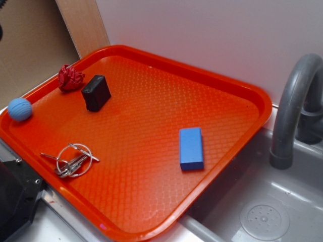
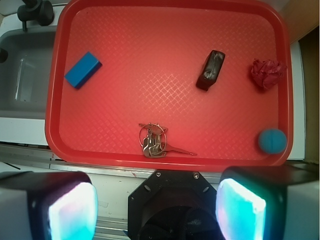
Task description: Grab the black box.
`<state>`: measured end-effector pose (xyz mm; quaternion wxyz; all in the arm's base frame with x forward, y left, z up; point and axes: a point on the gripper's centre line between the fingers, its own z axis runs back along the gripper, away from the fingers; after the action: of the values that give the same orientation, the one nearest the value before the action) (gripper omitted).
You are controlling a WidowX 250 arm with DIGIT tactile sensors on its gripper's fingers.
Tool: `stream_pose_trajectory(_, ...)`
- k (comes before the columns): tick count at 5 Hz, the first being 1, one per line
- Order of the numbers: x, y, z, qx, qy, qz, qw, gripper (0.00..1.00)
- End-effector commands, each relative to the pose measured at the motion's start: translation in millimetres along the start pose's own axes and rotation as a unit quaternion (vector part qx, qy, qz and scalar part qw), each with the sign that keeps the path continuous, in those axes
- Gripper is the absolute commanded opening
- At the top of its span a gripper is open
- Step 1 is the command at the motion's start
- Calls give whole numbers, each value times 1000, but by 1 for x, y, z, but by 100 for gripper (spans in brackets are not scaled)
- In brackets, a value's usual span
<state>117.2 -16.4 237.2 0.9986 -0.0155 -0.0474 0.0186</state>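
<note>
Wrist view looks straight down on my red tray (image 2: 170,150), with my gripper (image 2: 157,202) at the bottom edge of the picture. Its two fingers (image 2: 70,210) stand wide apart, one at each lower corner, their pads glowing pale cyan, and nothing is between them. They hang over the white counter strip just off the tray's near rim, not over anything on it.

The black box (image 2: 210,70) lies on the tray's far half, right of centre, slightly tilted, with bare tray all around it. To its right, near the right rim, sits a crumpled red wad (image 2: 267,74). Nearer to me on that same side, a blue ball (image 2: 272,140) rests in the tray's corner. A ring of keys (image 2: 155,141) lies close to the near rim, about at the middle. The flat blue block (image 2: 82,69) lies far off at the left, well apart from the black box.

In the exterior view the black box (image 1: 96,93) sits just beside the red wad (image 1: 69,78), apart from it, at the tray's (image 1: 222,85) far left part. The blue ball (image 1: 19,109) and keys (image 1: 73,159) lie along the left edge, and the blue block (image 1: 191,148) lies toward the right, close to the grey sink (image 1: 262,212) and its faucet (image 1: 292,106).
</note>
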Motion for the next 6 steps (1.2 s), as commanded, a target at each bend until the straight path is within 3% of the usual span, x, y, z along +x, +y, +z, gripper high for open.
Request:
stream_pose_trajectory(1,0,0,0,0,0,0,1000,100)
stream_pose_trajectory(2,40,32,-53,15,1,53,998,100)
stream_pose_trajectory(4,83,81,-131,8,-7,190,982,100)
stream_pose_trajectory(5,96,95,-144,-7,-28,239,971,100)
stream_pose_trajectory(6,108,95,-163,3,-27,245,969,100)
